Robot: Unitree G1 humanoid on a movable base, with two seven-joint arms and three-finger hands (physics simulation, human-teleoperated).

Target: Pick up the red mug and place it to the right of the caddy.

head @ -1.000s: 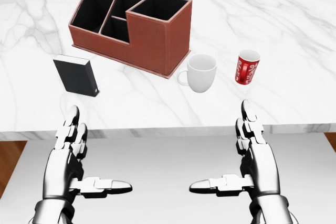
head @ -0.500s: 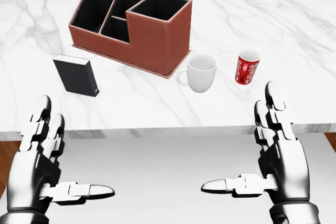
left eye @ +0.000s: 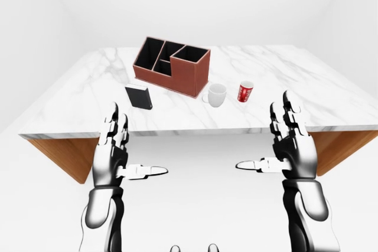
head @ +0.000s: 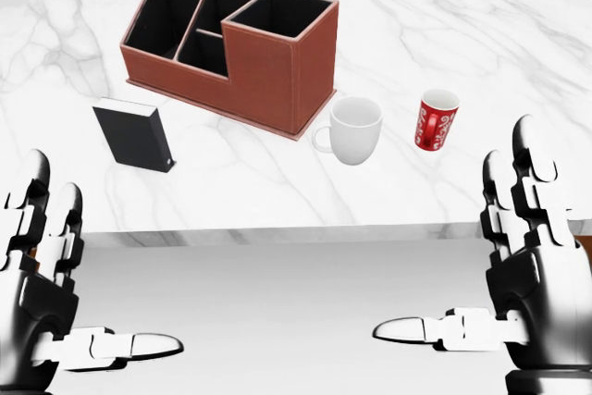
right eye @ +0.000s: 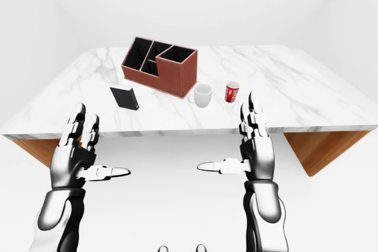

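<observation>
The red mug (head: 436, 118) stands upright on the surface (head: 518, 53), right of a white mug (head: 352, 129) and the caddy (head: 231, 43). Left robot hand (head: 42, 302) and right robot hand (head: 518, 284) hover with fingers spread, empty.

Red mug (head: 436, 119) lettering perhaps illegible

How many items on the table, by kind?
Mugs: 2, red mug and white mug
Caddy: 1
Black box: 1
Total: 4
</observation>
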